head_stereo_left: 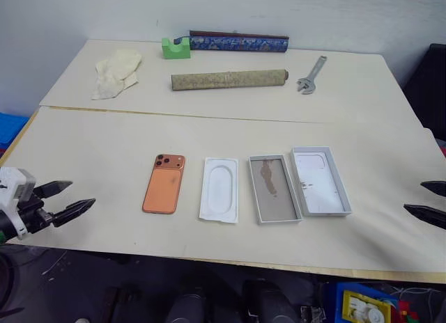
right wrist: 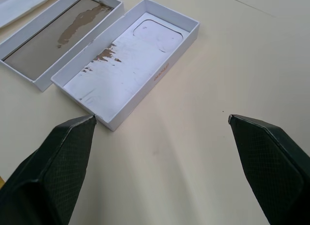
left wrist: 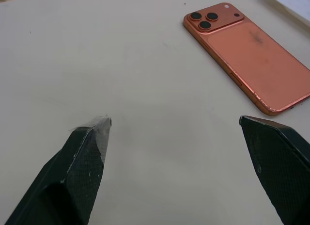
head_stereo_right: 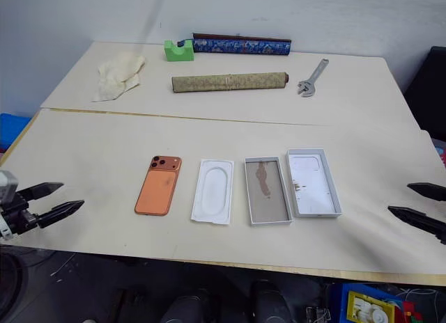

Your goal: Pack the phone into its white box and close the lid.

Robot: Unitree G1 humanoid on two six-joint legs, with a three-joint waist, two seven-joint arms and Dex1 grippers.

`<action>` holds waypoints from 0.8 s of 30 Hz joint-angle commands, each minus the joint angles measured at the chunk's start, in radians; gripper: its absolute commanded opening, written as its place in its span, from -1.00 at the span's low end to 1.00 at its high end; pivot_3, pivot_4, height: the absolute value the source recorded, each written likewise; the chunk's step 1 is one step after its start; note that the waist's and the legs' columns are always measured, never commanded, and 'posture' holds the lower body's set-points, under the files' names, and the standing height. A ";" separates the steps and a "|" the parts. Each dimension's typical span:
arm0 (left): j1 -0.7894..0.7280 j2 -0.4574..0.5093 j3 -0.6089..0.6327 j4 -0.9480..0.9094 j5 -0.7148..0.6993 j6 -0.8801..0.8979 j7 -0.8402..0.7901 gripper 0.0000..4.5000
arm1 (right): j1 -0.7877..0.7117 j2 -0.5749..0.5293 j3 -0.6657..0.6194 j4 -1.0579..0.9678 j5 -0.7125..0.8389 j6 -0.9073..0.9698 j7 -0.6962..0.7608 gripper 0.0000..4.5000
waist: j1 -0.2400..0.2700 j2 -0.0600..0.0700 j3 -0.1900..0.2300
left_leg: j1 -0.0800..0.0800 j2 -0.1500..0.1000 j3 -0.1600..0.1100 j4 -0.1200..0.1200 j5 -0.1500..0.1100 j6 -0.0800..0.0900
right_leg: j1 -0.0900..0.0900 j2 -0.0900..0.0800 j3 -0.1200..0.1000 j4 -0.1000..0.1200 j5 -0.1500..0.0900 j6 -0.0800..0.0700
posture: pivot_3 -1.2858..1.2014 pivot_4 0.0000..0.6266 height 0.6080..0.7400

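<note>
A: What are the fingers doing at the two ends of the worktop (head_stereo_left: pixel 90 163)?

B: Both pairs are gaping wide and gripping nothing. The left gripper (head_stereo_left: pixel 70 200) is hovering at the near left edge, the right gripper (head_stereo_left: pixel 428 201) at the near right.

A: And the phone (head_stereo_left: pixel 165 183)?

B: It is lying face down, its long axis running from the near edge toward the far one, lenses at the far end, well apart from the left fingers (left wrist: pixel 87 152). Rightward, in a row and lying the same way, are sitting a white insert (head_stereo_left: pixel 220 188), the white box (head_stereo_left: pixel 273 188) showing its brown smear, and the lid (head_stereo_left: pixel 320 180), inside up, nearest the right fingers (right wrist: pixel 72 152).

A: The setting?

B: Cream boards against a pale wall; a cloth (head_stereo_left: pixel 116 72), green block (head_stereo_left: pixel 175 48), two rolled scrolls (head_stereo_left: pixel 228 79) and a wrench (head_stereo_left: pixel 311 75) are lying at the back.
</note>
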 commanded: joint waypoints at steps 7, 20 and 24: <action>-0.009 0.006 -0.012 -0.006 0.017 0.003 -0.003 0.99 | 0.022 0.035 -0.039 -0.086 0.010 0.024 -0.037 1.00 | 0.006 0.000 0.000 | 0.000 0.000 0.000 0.000 0.000 0.000 | 0.000 0.000 0.000 0.000 0.000 0.000 | 0.03 -0.52 1.00; -0.123 0.022 -0.093 -0.124 -0.128 0.287 -0.020 0.99 | 0.031 0.067 -0.051 -0.339 0.053 0.069 -0.122 1.00 | 0.008 0.000 0.000 | 0.000 0.000 -0.001 0.001 0.000 0.000 | 0.000 0.000 0.000 0.002 0.000 0.000 | 0.03 -0.52 1.00; -0.197 0.031 -0.151 -0.210 -0.254 0.477 -0.035 0.99 | 0.032 0.071 -0.035 -0.512 0.134 0.156 -0.154 1.00 | 0.008 0.000 0.000 | -0.001 0.000 -0.004 0.002 0.000 0.000 | 0.000 0.000 0.000 0.003 0.000 0.000 | 0.03 -0.52 1.00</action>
